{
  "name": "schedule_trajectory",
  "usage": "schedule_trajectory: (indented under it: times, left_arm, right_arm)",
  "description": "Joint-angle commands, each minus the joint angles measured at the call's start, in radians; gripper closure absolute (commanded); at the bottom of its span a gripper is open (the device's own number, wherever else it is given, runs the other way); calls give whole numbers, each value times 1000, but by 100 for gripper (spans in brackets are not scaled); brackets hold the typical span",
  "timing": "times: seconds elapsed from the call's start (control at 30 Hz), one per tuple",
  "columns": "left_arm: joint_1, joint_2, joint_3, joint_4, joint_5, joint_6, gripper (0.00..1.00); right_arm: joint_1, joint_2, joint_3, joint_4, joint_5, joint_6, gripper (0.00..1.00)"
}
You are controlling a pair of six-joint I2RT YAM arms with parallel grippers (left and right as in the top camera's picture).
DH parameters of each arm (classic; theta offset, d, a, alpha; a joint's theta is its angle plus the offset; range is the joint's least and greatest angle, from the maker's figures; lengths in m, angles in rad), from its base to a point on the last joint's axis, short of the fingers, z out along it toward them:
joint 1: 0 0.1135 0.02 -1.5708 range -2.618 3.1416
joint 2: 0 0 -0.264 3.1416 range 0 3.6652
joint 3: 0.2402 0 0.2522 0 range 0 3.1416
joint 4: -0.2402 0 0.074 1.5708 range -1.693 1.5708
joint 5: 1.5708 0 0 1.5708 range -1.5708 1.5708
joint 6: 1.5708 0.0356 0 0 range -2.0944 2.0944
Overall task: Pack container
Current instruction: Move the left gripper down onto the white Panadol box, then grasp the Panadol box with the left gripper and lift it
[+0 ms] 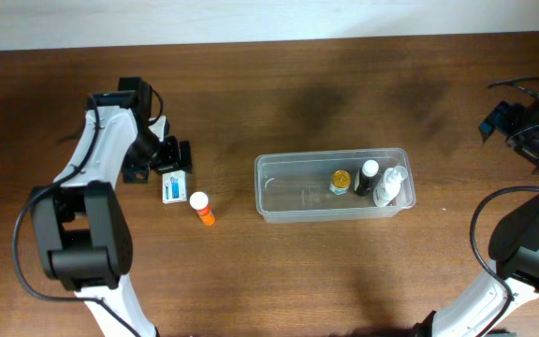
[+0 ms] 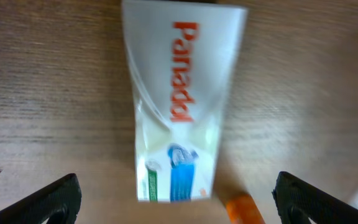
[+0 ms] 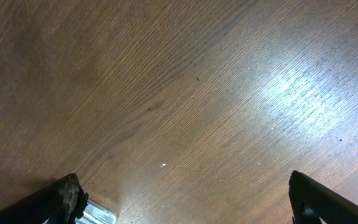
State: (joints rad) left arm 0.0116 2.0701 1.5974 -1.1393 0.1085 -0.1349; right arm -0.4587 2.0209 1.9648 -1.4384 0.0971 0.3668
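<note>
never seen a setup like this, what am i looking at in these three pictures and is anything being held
Two robot arms work at a wooden table. The wide picture looks down from above; the other two come from cameras on each wrist, with dark fingertips at the lower corners. The left gripper hangs open above a white-and-blue Panadol box, with an orange bottle beside it. The right gripper is open over bare wood. A clear container holds three small bottles. Nothing is held.
</note>
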Motion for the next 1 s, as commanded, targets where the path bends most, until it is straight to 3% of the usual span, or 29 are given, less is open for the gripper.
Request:
schedule_trajectory:
  times: [0.0, 0.97]
  left_arm:
    - [-5, 33, 18, 7, -54, -59, 1]
    - [-68, 142, 17, 82, -116, -51, 1]
  right_arm:
    - [0, -4, 0, 0, 5, 9, 2]
    - [0, -4, 0, 0, 5, 9, 2]
